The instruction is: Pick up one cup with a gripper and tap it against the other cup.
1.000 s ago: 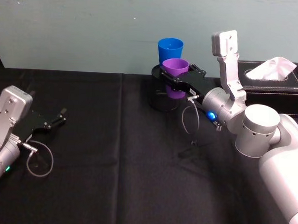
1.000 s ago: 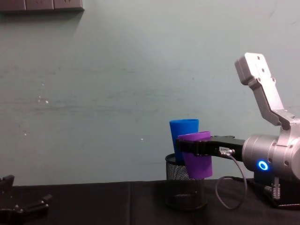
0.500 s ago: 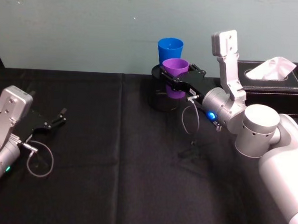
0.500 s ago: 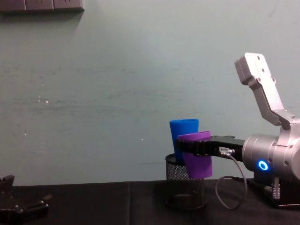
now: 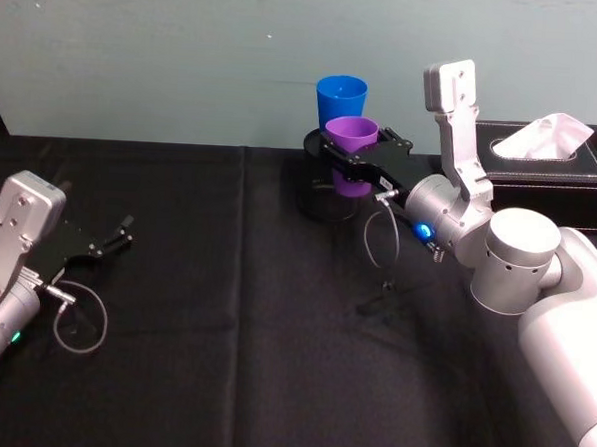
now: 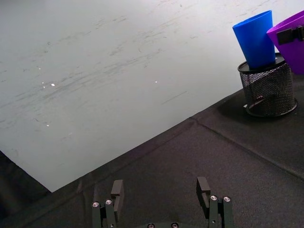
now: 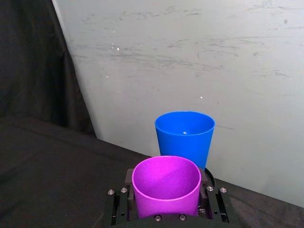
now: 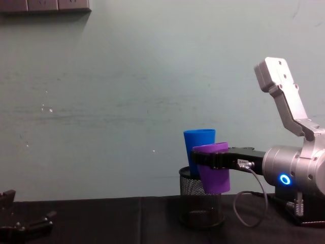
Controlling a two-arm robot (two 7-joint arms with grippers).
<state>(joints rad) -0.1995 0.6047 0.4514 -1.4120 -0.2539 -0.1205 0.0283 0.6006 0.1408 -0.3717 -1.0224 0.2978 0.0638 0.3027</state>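
The purple cup [image 5: 351, 138] is held clear of the black-covered tabletop [image 5: 230, 380], mouth up and close to upright, near the far edge and a little to the right of the middle. It is grasped by the right gripper [image 5: 360, 159], whose flat black fingers [image 7: 210, 199] are clenched on either side of its wall just below the rim. The silver-grey right arm [image 5: 459, 222], with a blue ring light lit on it, is stretched in from the right edge of the tabletop.

The blue cup [image 5: 341, 96] is seen just behind the purple one, nearer the wall. It is stood upright on an upturned black mesh pen holder [image 5: 318, 190], which is set on the tabletop by the far edge. The blue rim is seen higher than the purple rim. In the chest view the purple cup's lower part is seen in front of the holder's top, level with it. From the chest and right wrist views the two cups are overlapped, and whether they are touching cannot be told.

The left gripper [image 5: 112, 242] is laid low near the left edge of the tabletop, well apart from both cups. Its fingers [image 6: 117, 189] are spread and nothing is held between them.

A black tissue box [image 5: 542, 166], with a white tissue drawn up out of its slot, is placed at the far right corner of the tabletop, behind the right arm
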